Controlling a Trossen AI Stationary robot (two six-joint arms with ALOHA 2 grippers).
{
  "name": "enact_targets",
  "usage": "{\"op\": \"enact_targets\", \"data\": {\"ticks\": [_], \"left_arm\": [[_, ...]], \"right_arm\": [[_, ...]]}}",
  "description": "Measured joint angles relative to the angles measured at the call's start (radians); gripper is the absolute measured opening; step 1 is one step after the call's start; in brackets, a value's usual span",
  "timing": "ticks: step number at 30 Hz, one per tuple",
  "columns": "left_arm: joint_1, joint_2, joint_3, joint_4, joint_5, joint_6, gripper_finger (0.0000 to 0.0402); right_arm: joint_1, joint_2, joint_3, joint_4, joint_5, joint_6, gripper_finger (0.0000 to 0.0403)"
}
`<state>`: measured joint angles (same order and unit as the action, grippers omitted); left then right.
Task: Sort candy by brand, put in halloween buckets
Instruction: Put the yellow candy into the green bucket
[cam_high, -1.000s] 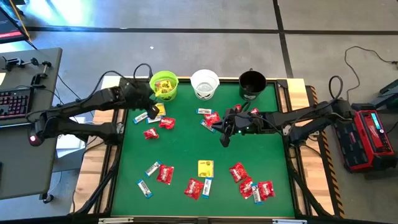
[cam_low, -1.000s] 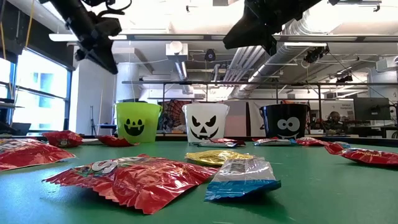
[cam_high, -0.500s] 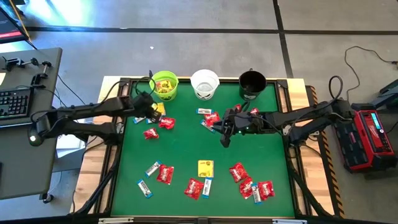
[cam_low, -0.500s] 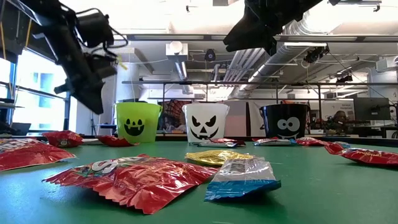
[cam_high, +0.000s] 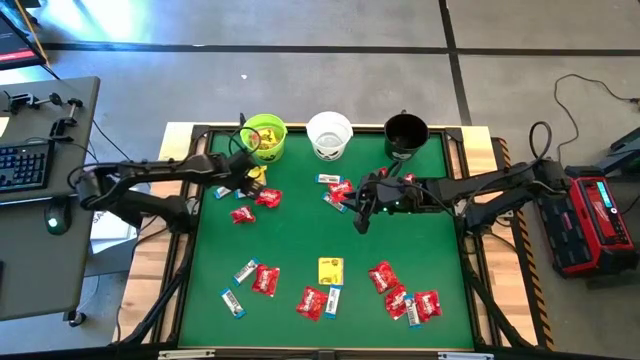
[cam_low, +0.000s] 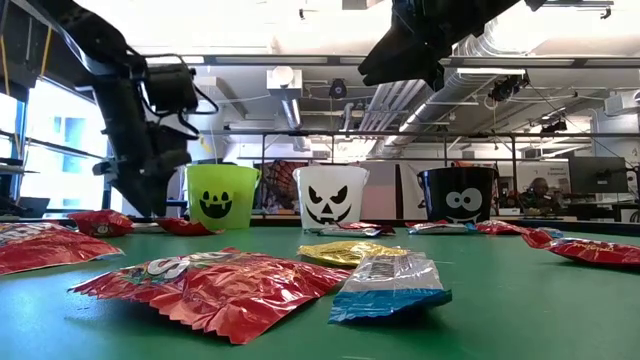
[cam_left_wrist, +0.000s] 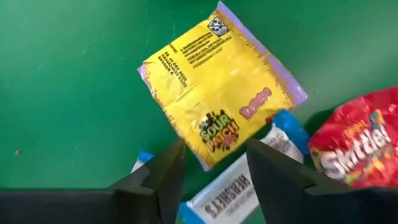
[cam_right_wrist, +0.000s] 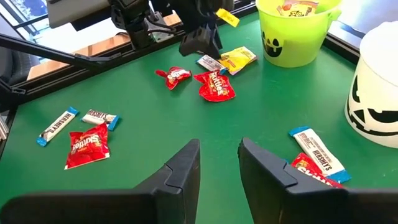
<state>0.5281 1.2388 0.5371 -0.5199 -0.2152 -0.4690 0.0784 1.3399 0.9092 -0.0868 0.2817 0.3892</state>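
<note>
The left gripper (cam_left_wrist: 211, 171) hangs low with fingers apart, straddling the near corner of a crinkly yellow candy packet (cam_left_wrist: 221, 90), likely lined up for a pinch. Just beyond sits the lime-green plastic pail (cam_high: 264, 136), already holding yellow packets. The right gripper (cam_right_wrist: 219, 163) waits mid-table, fingers parted and empty, over red and blue-and-white wrappers.

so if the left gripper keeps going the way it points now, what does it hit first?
Most likely the yellow packet: the left gripper, open, points down at it, its lower corner between the jaws. A blue-and-white bar lies partly under that corner. Height above it is unclear.
</note>
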Motion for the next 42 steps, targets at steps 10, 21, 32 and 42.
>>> {"op": "enact_targets", "data": {"ticks": [10,21,32,42], "left_arm": [[0.03,0.112,0.004,0.019,0.035,0.004,0.0149],[0.029,0.116,0.003,0.044,0.07,0.1,0.0008],[0.0,-0.016,0.069,-0.098,0.129,0.056,0.0],[-0.053,-0.175,0.208,-0.138,0.181,-0.021,0.0]], "right_arm": [[0.0,0.0,0.0,0.0,0.0,0.022,0.0099],[0.0,0.0,0.0,0.0,0.0,0.022,0.0099],[0.0,0.0,0.0,0.001,0.0,0.022,0.0099],[0.0,0.0,0.0,0.001,0.0,0.014,0.0099]]}}
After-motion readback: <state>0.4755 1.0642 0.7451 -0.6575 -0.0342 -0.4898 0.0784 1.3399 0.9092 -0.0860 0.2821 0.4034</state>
